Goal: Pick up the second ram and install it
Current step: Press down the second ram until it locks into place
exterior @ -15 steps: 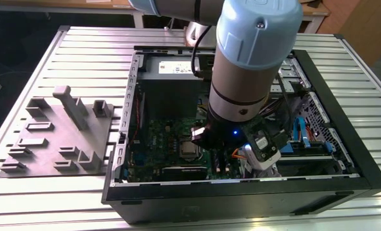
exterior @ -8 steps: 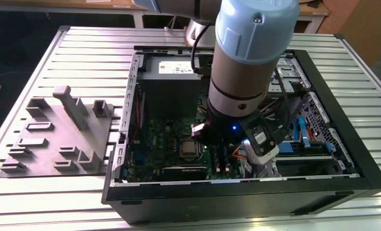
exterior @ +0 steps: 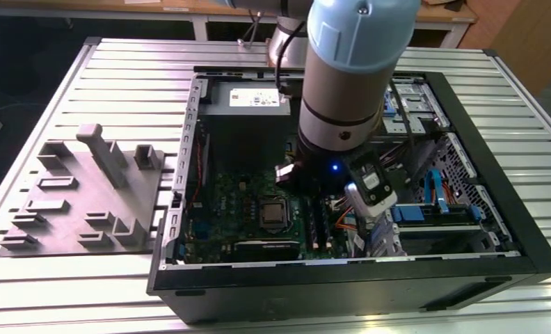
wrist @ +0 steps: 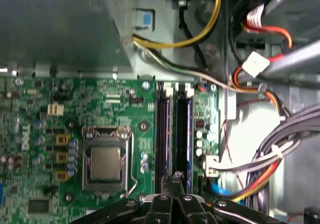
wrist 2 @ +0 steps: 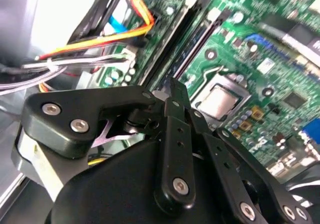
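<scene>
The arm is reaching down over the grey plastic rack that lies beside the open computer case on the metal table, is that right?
Not quite. The exterior view shows the arm reaching down into the open computer case, with its gripper over the green board. The grey plastic rack does lie beside the case on the metal table, on the exterior view's left.

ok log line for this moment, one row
gripper: shut, over slots | ram: seated in slot, by the looks | board: inside open case | rack: beside case
</scene>
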Tool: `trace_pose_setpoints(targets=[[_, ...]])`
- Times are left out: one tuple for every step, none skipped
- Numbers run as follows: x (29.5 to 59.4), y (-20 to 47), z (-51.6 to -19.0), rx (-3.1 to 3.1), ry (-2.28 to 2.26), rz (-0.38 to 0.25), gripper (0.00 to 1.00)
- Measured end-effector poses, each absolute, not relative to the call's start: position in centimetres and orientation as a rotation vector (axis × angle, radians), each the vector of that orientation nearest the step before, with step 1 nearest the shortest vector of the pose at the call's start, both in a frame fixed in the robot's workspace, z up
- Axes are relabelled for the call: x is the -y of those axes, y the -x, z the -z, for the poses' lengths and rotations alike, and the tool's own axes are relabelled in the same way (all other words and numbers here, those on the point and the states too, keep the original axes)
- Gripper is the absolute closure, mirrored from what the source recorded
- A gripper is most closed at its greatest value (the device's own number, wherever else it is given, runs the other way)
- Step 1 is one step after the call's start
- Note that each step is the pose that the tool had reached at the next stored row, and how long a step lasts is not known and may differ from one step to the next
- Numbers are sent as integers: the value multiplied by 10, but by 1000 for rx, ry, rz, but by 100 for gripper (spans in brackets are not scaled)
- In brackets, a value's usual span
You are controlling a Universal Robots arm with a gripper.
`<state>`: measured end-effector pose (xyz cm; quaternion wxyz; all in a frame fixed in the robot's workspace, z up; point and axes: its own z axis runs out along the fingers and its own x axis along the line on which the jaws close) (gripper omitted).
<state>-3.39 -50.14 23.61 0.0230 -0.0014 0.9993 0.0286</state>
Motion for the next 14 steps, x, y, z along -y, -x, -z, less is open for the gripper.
trace_pose_setpoints(targets=[[500,34,-236,-3094,4,-89,90],[500,34,-236,-3094,5,-89,90],[499,34,-237,-3095,5,-88,90],[499,34,-239,-3095,5,-88,90],[499,34,-241,-3095,5,-88,90],[499,34,-242,-3095,4,-88,90],[499,34,-243,-3094,4,-89,90],[499,34,-243,-3094,4,-89,90],[499,34,-243,-3094,4,-89,90],[499,34,-243,-3094,4,-89,90],[499,34,-243,-3094,4,-89,90],[499,34,-243,-3094,4,-88,90],[499,34,-243,-3094,5,-88,90],[499,34,-243,-3095,4,-89,90]])
